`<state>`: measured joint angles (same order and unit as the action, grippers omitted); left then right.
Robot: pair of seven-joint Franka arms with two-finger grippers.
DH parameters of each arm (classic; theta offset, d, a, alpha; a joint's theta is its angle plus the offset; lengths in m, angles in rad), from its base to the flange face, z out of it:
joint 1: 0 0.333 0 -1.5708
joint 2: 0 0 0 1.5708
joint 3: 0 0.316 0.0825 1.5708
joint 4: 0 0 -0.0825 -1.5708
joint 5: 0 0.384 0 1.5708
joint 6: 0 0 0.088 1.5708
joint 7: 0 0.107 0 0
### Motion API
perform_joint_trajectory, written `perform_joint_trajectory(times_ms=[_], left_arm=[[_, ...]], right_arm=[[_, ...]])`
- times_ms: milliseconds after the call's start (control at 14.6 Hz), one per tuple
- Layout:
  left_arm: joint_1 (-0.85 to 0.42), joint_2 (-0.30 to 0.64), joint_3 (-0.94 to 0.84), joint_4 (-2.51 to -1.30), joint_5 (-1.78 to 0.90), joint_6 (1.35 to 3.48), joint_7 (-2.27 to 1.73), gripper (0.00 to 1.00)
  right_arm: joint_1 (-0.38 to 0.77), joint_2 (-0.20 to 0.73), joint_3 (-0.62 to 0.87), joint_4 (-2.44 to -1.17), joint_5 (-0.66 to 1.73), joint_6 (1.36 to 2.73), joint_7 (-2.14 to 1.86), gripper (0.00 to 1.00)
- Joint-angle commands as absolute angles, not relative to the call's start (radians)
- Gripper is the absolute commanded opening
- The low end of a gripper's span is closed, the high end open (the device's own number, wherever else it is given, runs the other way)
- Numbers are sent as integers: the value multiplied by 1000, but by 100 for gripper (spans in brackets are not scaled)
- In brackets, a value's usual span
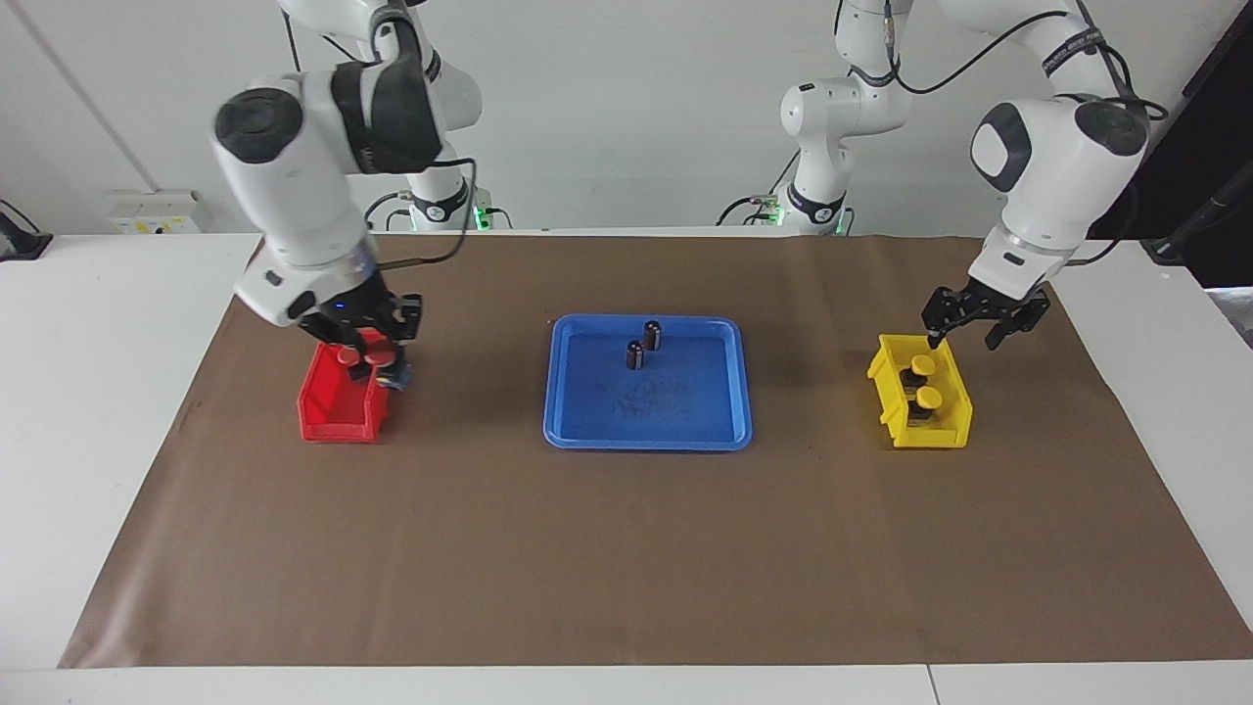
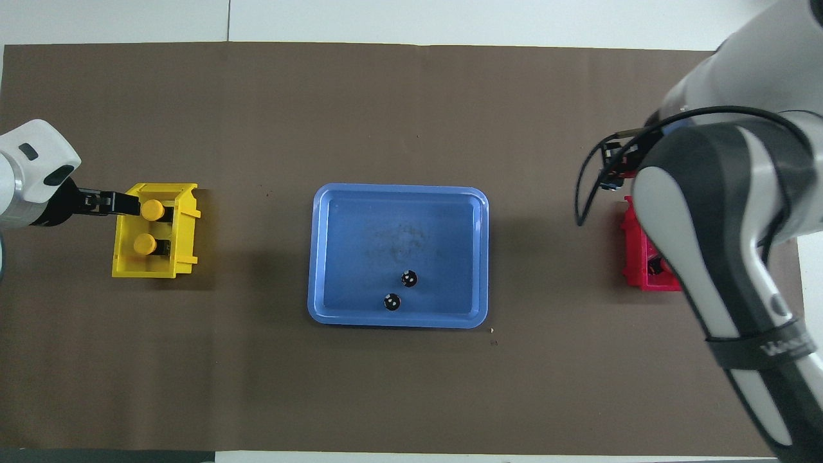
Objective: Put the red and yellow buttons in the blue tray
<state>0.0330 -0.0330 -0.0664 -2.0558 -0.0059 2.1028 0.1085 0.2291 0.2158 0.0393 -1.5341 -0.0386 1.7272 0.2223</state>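
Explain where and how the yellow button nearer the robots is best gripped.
Probably by its round cap, from straight above: the yellow button stands upright with its cap topmost, and the walls of the yellow bin shield its black base from the sides.

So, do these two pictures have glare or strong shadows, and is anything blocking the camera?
Facing view: the light is even with no glare, and there are only soft shadows on the brown paper beside the blue tray. Overhead view: the right arm looms large near the camera and hides most of the red bin.
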Motion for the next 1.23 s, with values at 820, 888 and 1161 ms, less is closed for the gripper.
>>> perform_joint_trajectory(times_ms=[820, 888, 1161], left_arm=[[32, 94, -64, -2138, -18, 2309, 109, 70], [32, 91, -64, -2146, -18, 2309, 109, 70], [38, 86, -64, -2160, -18, 2312, 103, 58]], right_arm=[[612, 408, 37, -1632, -35, 2068, 709, 14], [612, 405, 37, -1644, -35, 2071, 709, 14], [614, 397, 37, -1700, -35, 2118, 710, 22]])
